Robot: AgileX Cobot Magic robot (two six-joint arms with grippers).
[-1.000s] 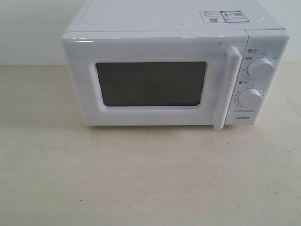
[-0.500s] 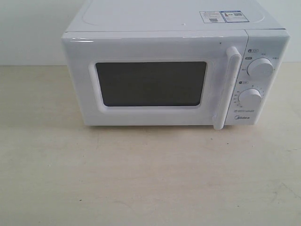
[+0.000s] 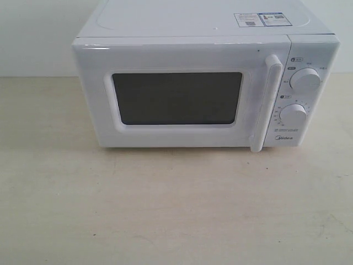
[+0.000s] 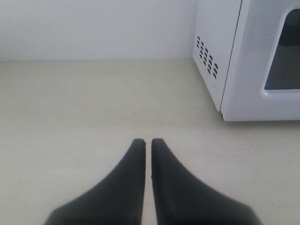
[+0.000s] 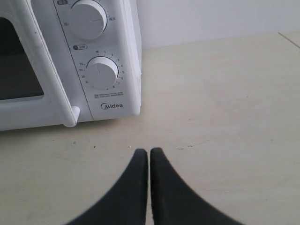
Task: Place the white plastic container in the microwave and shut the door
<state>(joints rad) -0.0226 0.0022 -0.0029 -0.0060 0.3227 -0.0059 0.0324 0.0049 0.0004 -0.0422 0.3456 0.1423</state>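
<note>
Left gripper [image 4: 148,143]: two black tapered fingers [image 4: 126,187], smooth and matte, tips drawn together with only a hairline slit between. Closed, nothing held. It hangs low over the bare table, well apart from the microwave's vented side.
Right gripper [image 5: 149,152]: same black curved fingers [image 5: 171,192], tips pressed together, empty. It hangs low over the table, pointing toward the dial end of the microwave, apart from it.
Arms: neither shows in the exterior view; only the finger pairs show, in the wrist views.
Microwave [image 3: 193,25]: white glossy box with rounded edges, at 12 o'clock in the exterior view, standing on the table against the wall [image 3: 33,33].
Door [image 3: 165,55]: closed, flush with the front.
Window [image 3: 177,98]: dark rectangle, rounded corners, raised white frame.
Handle [image 3: 266,102]: vertical white bar, at 3 o'clock of the window.
Dials [image 3: 305,79]: two round white knobs, one above the other [image 3: 293,116], at 3 o'clock of the handle.
Stickers [image 3: 260,19]: on the top panel, at 1 o'clock.
Vents [image 4: 207,57]: rows of slanted dark slots in the side wall.
Table [image 3: 165,210]: pale, matte, faint wood grain, from 6 o'clock up to the microwave.
Container: cannot tell where; the window is too dark to see through.
</note>
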